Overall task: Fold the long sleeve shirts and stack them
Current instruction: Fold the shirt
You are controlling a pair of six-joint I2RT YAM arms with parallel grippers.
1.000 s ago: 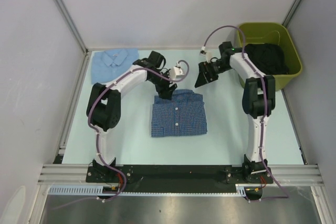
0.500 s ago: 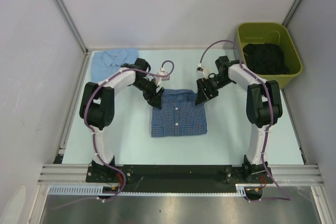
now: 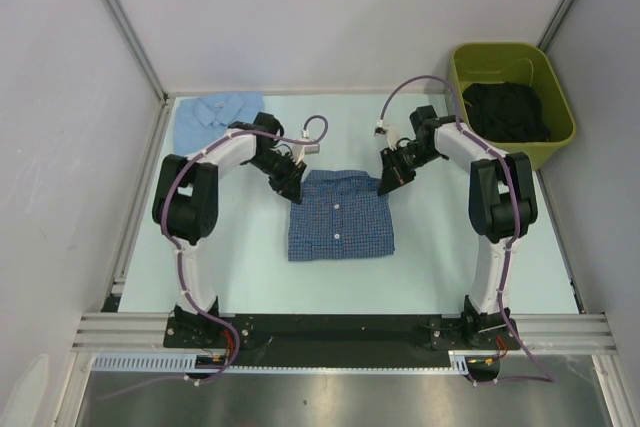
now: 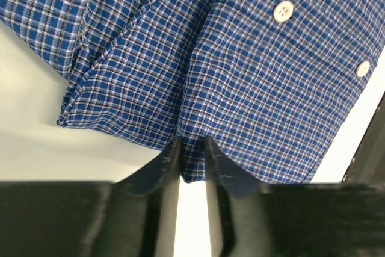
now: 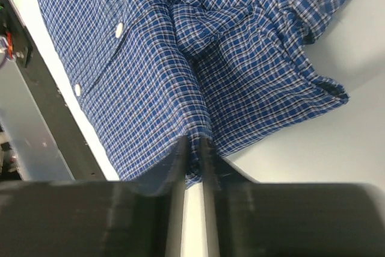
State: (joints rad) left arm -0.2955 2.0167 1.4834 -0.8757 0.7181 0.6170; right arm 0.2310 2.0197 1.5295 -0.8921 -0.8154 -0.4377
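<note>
White panels are closing in your pale bench [image 3: 450, 247] on the left, far and right sides, and both of your arms are reaching from the near edge toward its middle.

The checked shirt [image 3: 340, 219] is lying at the centre of the bench, folded into a tidy rectangle. Its collar is pointing to the far side and its row of white buttons [image 4: 283, 10] is running down the front.

Your left pincer [image 3: 288, 185] is sitting at the shirt's far-left corner, and your right pincer [image 3: 386, 183] is sitting at the far-right corner. Each arm is bending inward to meet the cloth.

From the left wrist, you are seeing the two dark fingers [image 4: 162, 167] drawn narrow and pinching a thin ridge of the checked fabric at its edge. The folded sleeve is bunching up just to the left of the grip.

From the right wrist, the picture is much the same. Those fingers [image 5: 174, 167] are standing close together and nipping the hem of the same shirt. A rumpled fold is rising just beyond them, and a loose corner is trailing out to the right onto the bare bench.

The pale shirt [image 3: 215, 115] is resting folded in the far-left corner of the bench, collar up and well apart from the checked one.

Over at the far right, a green bin [image 3: 562, 137] is holding a heap of dark cloth [image 3: 508, 112].
</note>
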